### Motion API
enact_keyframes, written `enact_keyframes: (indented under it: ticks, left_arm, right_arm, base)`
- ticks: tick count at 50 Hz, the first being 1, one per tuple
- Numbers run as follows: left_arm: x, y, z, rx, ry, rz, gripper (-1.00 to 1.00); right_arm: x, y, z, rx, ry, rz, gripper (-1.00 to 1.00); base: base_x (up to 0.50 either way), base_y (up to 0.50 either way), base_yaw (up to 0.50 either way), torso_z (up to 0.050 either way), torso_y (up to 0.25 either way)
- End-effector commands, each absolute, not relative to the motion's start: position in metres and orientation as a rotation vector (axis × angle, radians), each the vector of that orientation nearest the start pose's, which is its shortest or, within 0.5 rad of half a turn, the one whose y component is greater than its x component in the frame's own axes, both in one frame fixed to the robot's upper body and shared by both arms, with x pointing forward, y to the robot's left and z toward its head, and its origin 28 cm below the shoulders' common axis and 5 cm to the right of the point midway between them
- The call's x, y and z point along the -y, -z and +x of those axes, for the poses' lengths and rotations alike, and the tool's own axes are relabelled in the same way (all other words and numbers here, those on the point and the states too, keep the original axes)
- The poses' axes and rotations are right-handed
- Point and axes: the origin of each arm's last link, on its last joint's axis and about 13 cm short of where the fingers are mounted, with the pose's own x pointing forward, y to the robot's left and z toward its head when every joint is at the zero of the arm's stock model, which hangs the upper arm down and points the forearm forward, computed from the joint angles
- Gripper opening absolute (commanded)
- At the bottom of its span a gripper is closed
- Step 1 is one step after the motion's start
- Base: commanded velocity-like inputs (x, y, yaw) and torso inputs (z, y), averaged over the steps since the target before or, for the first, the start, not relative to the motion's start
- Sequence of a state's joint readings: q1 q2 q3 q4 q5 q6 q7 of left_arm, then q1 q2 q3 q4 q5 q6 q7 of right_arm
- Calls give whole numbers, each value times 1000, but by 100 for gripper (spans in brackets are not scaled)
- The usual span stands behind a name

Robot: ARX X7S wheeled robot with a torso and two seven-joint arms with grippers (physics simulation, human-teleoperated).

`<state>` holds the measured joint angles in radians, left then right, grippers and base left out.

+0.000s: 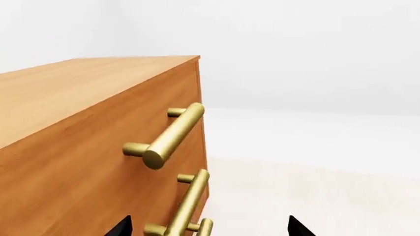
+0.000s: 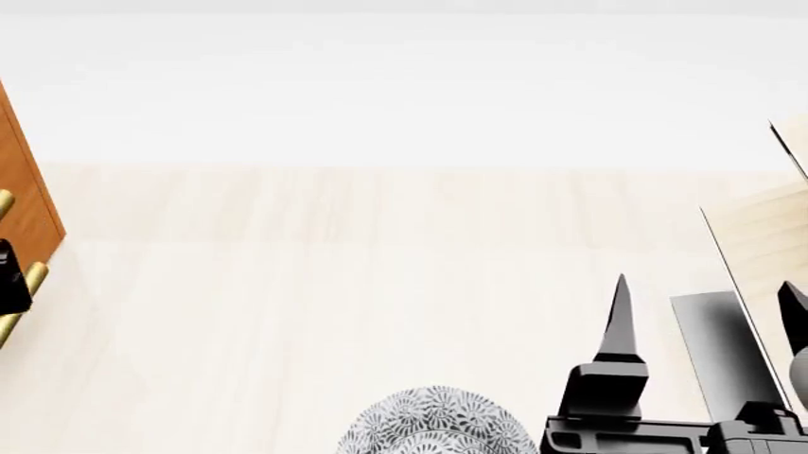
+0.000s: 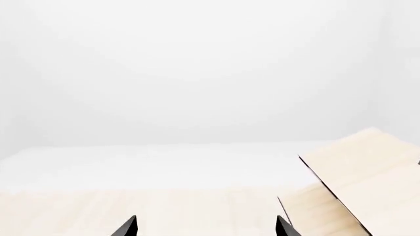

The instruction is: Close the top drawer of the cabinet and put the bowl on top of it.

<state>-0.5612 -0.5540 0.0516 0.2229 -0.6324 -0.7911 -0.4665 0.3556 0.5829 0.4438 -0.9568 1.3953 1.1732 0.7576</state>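
Tabletop (image 2: pixel 378 284) is carrying the cabinet (image 1: pixel 72 128) at its left edge, top drawer (image 1: pixel 98 162) sitting flush. Rack (image 2: pixel 770 255) is standing far right of the cabinet. Bowl (image 2: pixel 436 426) is resting well right of the cabinet. Right pincer (image 2: pixel 707 312) is hanging released, empty. Left pincer (image 1: pixel 206 227) is spread before the handles (image 1: pixel 172 135), gripping nothing.

light: bright, even, diffuse | shadows: faint | focus: sharp | glare: none
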Motion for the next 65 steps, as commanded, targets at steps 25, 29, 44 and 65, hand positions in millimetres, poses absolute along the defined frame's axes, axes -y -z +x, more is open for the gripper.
enact_keyframes:
  ticks: [25, 29, 44, 65]
  left_arm:
    - [-273, -182, 197, -13, -3, 29, 100]
    - [-272, -181, 198, -13, 5, 43, 100]
    - [-270, -187, 195, -19, 44, 27, 100]
    - [-265, -210, 218, -127, 188, -40, 100]
  right_arm:
    - [149, -208, 165, 65, 2, 31, 100]
    - [150, -207, 166, 64, 6, 33, 100]
    - [152, -203, 166, 59, 14, 39, 100]
    - [150, -206, 163, 57, 1, 38, 100]
  base:
    - [0, 0, 0, 0, 0]
    - [0, 0, 0, 0, 0]
    - [0, 0, 0, 0, 0]
    - [0, 0, 0, 0, 0]
